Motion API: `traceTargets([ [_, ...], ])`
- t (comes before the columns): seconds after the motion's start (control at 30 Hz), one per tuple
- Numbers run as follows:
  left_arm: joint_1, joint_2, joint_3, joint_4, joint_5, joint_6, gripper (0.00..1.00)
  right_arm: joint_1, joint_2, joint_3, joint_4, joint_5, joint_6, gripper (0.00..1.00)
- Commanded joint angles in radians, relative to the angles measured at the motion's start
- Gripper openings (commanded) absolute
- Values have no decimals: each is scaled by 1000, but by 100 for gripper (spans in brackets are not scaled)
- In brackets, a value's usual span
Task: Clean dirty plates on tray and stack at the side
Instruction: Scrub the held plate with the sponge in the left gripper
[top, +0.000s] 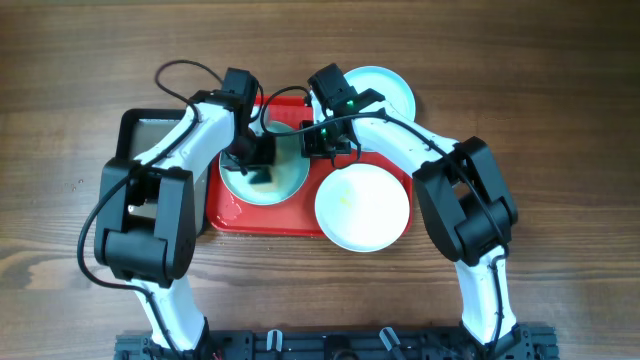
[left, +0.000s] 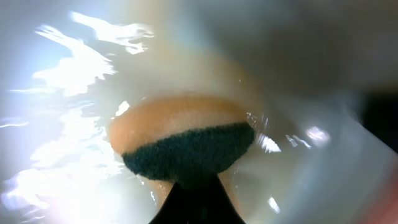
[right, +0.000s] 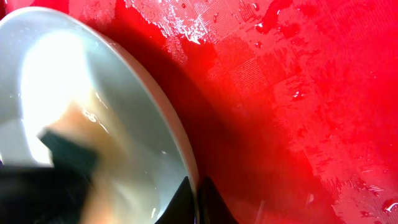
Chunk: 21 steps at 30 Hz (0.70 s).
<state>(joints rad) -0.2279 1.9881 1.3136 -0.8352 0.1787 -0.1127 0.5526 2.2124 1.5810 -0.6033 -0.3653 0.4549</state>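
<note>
It looks to me like a robotics lab bench, not a kitchen. The wood-grain table (top: 560, 60) has a grey bin on it, and a left arm (top: 150, 215) and a right arm (top: 465, 215) are mounted on a black rail (top: 330, 343) along its near edge. A loose cable (top: 185, 70) loops toward the far edge. The only kitchenware is staged mid-table: a wet red tray (top: 260, 222), a sponge (left: 186, 149) and plain plates (top: 362, 208).

Overhead camera: fixed above the table (top: 560, 120), facing straight down from a distance, with the tray (top: 260, 218) mid-frame. Left wrist camera: over the tray, extremely close, facing the mint plate (top: 288, 178) and sponge (left: 186, 140). Right wrist camera: low over the tray's floor, close, facing that plate's rim. All three views share this plate.
</note>
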Motion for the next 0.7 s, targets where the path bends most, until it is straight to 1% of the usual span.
traceTargets([
  [0.0, -30, 60, -53, 19, 375, 191, 4, 16, 15, 12, 6, -63, -7, 4],
  [0.1, -30, 60, -53, 147, 359, 180, 4, 16, 15, 12, -5, -63, -7, 4],
  [0.13, -30, 60, -53, 192, 315, 153, 4, 16, 15, 12, -8, -63, -7, 4],
  [0.17, -30, 60, -53, 241, 242, 104, 4, 16, 15, 12, -9, -63, -7, 5],
  [0.23, -30, 60, -53, 332, -12, -39, 4, 16, 15, 11, -11, -63, -7, 4],
  [0.3, -30, 60, -52, 344, -271, -180, 4, 16, 15, 11, -11, -63, -7, 4],
  [0.37, -29, 60, -49, 306, -408, -256, 4, 16, 15, 11, -11, -63, -8, 4],
  [0.43, -29, 60, -26, 219, -483, -293, 4, 16, 15, 11, -11, -62, -8, 4],
  [0.57, -27, 60, 69, 58, -521, -297, 4, 16, 15, 11, -12, -62, -8, 4],
  [0.67, 2, 60, 237, -107, -505, -296, 4, 15, 15, 11, -23, -47, -10, 4],
])
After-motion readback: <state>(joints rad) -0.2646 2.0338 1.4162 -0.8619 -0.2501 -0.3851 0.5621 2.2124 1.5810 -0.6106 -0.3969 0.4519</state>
